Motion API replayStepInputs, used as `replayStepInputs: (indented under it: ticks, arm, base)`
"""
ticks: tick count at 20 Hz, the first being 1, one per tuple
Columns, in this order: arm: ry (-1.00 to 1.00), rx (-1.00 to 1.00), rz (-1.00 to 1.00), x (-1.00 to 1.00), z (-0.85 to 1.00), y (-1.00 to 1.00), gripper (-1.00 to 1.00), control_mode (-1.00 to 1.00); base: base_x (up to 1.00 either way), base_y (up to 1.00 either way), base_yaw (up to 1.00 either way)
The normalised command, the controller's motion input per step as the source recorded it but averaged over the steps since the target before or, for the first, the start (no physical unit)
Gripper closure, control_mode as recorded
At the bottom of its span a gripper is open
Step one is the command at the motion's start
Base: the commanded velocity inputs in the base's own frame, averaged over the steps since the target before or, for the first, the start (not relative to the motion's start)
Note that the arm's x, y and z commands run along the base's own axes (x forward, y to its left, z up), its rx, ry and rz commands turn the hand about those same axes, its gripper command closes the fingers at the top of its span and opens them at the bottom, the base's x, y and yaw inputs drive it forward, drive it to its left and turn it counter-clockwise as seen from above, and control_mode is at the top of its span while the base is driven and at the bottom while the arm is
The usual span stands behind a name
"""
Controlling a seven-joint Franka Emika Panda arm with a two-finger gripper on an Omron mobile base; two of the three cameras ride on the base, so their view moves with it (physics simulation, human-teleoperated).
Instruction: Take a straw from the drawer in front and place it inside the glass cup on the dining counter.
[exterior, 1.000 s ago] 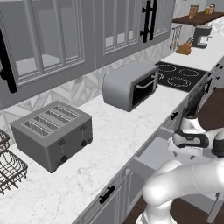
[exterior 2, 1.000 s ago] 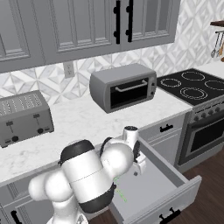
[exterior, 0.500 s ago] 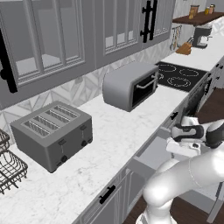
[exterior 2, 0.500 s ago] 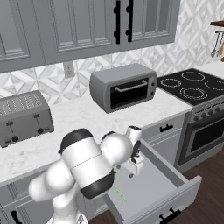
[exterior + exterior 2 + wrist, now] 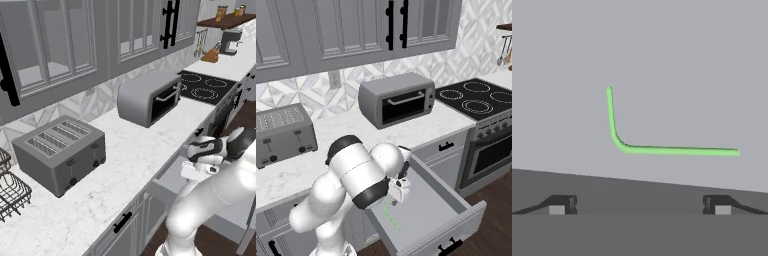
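Observation:
The grey drawer (image 5: 428,206) stands pulled out below the counter, its plain floor showing. On that floor lies the thin light-green straw (image 5: 390,215), bent near one end. In the hand view the straw (image 5: 662,149) lies flat just ahead of my gripper (image 5: 639,206), whose two dark fingertips (image 5: 559,205) stand far apart with nothing between them. My gripper (image 5: 399,194) hangs over the drawer's left part, pointing down, a little above the straw and open. The glass cup and the dining counter are out of view.
A toaster oven (image 5: 398,100) and a toaster (image 5: 283,135) stand on the marble counter behind the drawer. The stove (image 5: 476,100) and its oven front flank the drawer on the right. A wire dish rack (image 5: 10,187) sits at the far left. My own arm hides the drawer's left side.
The hand has moved left across the open drawer, toward the straw. The jaws stayed wide apart and the straw has not moved.

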Motion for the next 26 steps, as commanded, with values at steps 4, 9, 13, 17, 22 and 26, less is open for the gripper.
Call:
replayStepInputs:
  ticks: [4,9,13,17,22,26]
  arm:
    - [0.09,0.00,-0.04,0.03,-0.40,0.22,-1.00,-1.00]
    - [0.00,0.00,0.00,0.10,-0.30,-0.02,-1.00,-1.00]
    - [0.00,0.00,0.00,0.09,-0.09,-0.14,-1.00,-1.00]
    - [0.00,0.00,0.00,0.11,-0.15,-0.09,-1.00,-1.00]
    - [0.00,0.00,0.00,0.06,-0.34,-0.03,-1.00,-1.00]
    - [0.00,0.00,0.00,0.06,-0.47,0.00,-1.00,-1.00]
  base:
    - [0.00,0.00,0.00]
    - [0.00,0.00,0.00]
    - [0.00,0.00,0.00]
    - [0.00,0.00,0.00]
    - [0.00,0.00,0.00]
    - [0.00,0.00,0.00]
